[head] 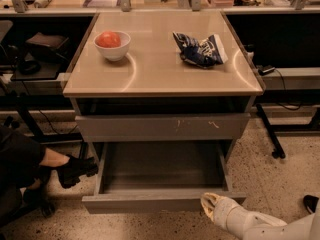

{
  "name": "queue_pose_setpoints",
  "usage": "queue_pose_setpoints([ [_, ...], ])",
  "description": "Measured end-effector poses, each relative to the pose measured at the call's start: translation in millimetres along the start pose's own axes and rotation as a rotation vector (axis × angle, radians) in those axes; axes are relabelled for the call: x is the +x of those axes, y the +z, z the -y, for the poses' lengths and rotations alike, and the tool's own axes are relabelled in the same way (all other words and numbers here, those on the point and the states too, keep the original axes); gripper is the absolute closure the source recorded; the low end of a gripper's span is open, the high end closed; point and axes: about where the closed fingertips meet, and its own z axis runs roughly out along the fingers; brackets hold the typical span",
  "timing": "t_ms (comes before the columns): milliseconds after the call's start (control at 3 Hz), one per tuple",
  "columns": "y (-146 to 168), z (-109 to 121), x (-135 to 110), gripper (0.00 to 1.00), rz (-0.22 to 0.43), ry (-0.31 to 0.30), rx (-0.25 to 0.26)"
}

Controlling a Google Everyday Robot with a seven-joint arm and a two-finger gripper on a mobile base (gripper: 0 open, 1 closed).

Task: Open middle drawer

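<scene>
The middle drawer (145, 203) is a wide shallow grey drawer with a plain flat front. It stands pulled far out at the bottom of the cabinet, and its grey inside (160, 171) shows bare. My gripper (209, 204), wrapped in white, is at the lower right. Its tip is against the right end of the drawer's front. Above the drawer, the taller grey front with pale scratches (160, 128) is closed.
On the tan cabinet top (160, 74) stand a white bowl (113, 49) holding a red fruit and a crumpled blue chip bag (200, 49). A seated person's leg and black shoe (75, 168) are beside the drawer's left side. Another dark shoe (311, 203) is at the right edge. A desk leg (270, 134) stands at the right.
</scene>
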Motion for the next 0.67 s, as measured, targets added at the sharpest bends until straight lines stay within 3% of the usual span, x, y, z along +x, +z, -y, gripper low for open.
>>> queue_pose_setpoints([
  [333, 0.0, 0.0, 0.0, 0.13, 0.000, 0.000, 0.000],
  [667, 0.0, 0.0, 0.0, 0.00, 0.000, 0.000, 0.000],
])
